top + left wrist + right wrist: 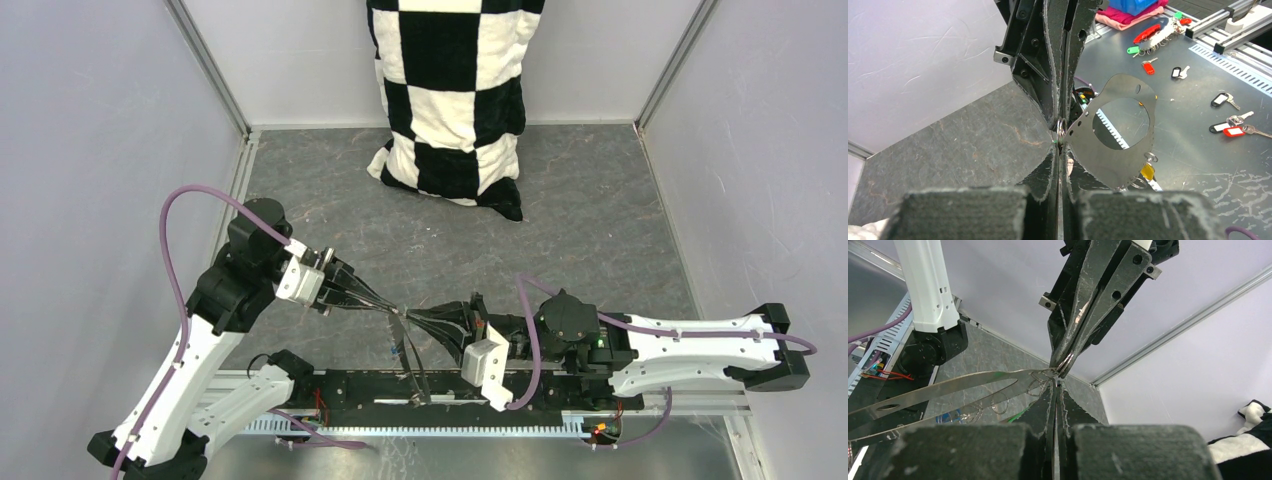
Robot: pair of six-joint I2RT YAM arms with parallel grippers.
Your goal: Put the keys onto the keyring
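My left gripper (392, 308) and right gripper (410, 316) meet tip to tip above the table's near middle, both shut. The left gripper (1060, 146) pinches a small silver ring (1060, 131) of the keyring (1120, 162), whose flat grey loop hangs from that ring (1066, 362) toward the near edge. A yellow key (1147, 171) and a blue key (946, 417) dangle from the keyring (948, 387). The right gripper (1056, 383) touches the same ring. A green key (1017, 415) shows beside its finger, and I cannot tell whether it is gripped.
A black-and-white checkered cloth (450, 90) hangs at the back wall. The arms' mounting rail (450, 400) runs along the near edge. Beyond it, several tagged keys (1228, 127) lie on a metal bench. Grey walls close in the left and right sides.
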